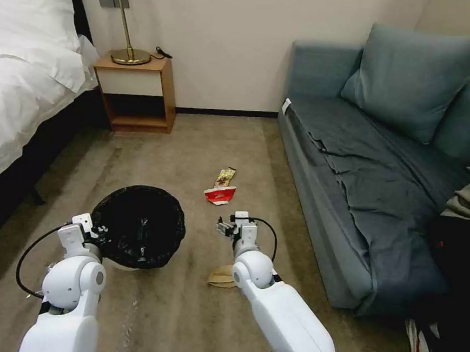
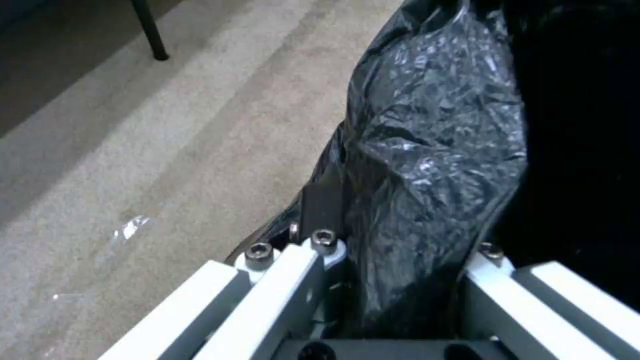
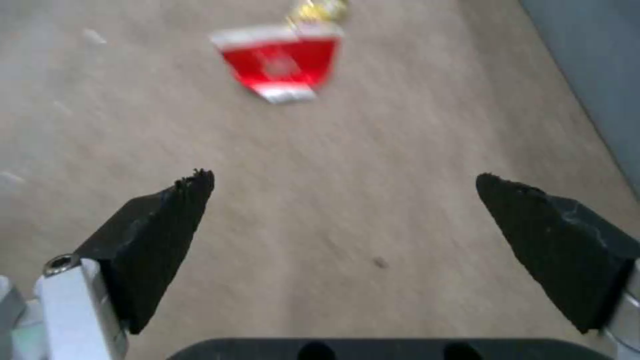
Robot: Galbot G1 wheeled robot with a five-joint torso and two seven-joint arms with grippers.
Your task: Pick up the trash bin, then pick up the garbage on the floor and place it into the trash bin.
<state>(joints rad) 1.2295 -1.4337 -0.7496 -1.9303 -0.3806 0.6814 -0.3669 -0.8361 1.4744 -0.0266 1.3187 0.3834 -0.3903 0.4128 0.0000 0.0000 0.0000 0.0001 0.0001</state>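
Left gripper point(image 2: 393, 280) clamps the bag-lined rim of the trash bin point(image 1: 137, 226) on the near left, right gripper point(image 3: 343, 200) wide open over carpet point(image 1: 193, 151), near the red-and-white wrapper point(image 3: 279, 67), gold wrapper point(image 1: 225, 176) just beyond

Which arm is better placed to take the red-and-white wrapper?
Right. The right gripper is open, empty, aimed at the red-and-white wrapper. The left gripper is shut on the trash bin.

Even, soft room light; the lamp point(image 1: 118, 4) looks unlit. Glare glints on the bag point(image 2: 427, 150). The wrapper point(image 3: 280, 67) is blurred; head view bends at its edges.
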